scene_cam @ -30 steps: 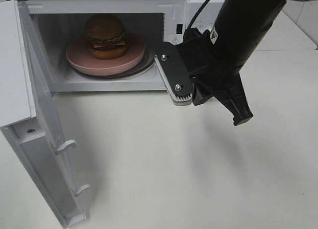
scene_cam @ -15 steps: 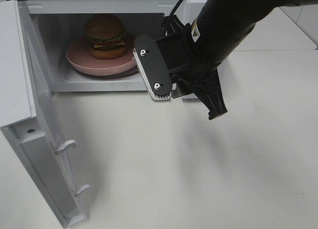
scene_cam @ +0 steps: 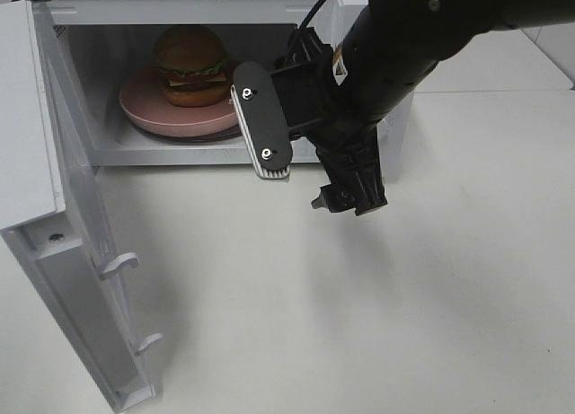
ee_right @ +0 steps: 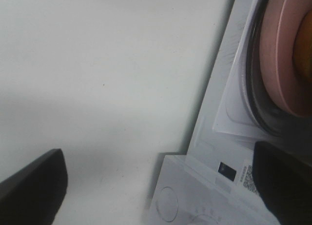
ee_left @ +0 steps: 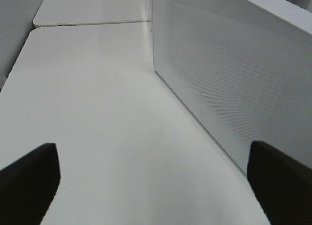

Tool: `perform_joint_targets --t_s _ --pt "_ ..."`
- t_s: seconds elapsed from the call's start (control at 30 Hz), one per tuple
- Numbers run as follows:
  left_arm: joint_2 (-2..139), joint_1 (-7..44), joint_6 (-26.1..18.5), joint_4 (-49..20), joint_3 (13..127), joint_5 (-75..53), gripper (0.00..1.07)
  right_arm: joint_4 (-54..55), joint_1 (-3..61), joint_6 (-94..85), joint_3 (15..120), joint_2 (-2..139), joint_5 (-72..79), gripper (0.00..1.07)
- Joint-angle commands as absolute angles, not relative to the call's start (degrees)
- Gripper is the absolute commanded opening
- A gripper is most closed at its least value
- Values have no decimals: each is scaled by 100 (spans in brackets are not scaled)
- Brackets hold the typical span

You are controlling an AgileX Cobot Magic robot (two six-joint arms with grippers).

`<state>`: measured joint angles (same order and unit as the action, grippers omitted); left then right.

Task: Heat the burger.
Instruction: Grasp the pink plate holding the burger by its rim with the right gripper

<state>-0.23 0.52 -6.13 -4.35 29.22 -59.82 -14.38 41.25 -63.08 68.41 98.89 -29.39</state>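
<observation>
The burger [scene_cam: 190, 66], with a brown bun, lettuce and cheese, stands on a pink plate [scene_cam: 153, 113] inside the open microwave [scene_cam: 180, 10]. My right gripper [scene_cam: 310, 162] hangs just in front of the oven's right front corner, open and holding nothing, with one finger [scene_cam: 260, 131] across the opening's right end. In the right wrist view the right gripper [ee_right: 158, 186] spans the table and oven front, with the plate [ee_right: 278, 54] and a sliver of burger [ee_right: 307, 54] at the frame's edge. The left gripper [ee_left: 156, 186] is open beside the microwave's perforated side wall [ee_left: 234, 78].
The microwave door [scene_cam: 81, 252] is swung wide open toward the front left, with its latch hooks [scene_cam: 121, 266] sticking out. The white table [scene_cam: 359, 324] stretches in front of and to the right of the oven.
My right arm has moved left, from beside the control panel to the right end of the oven opening. The burger, plate and door have not moved.
</observation>
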Motion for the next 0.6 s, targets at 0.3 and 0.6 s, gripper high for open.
perform_joint_targets --t_s 0.3,0.6 --pt "-126 23 -596 -441 2905 -5953 100 -1610 4137 -6016 7380 10416 -2601 96" --pt "-126 23 -596 -441 2905 -5953 100 -1604 4120 -5970 7804 10898 -2378 94"
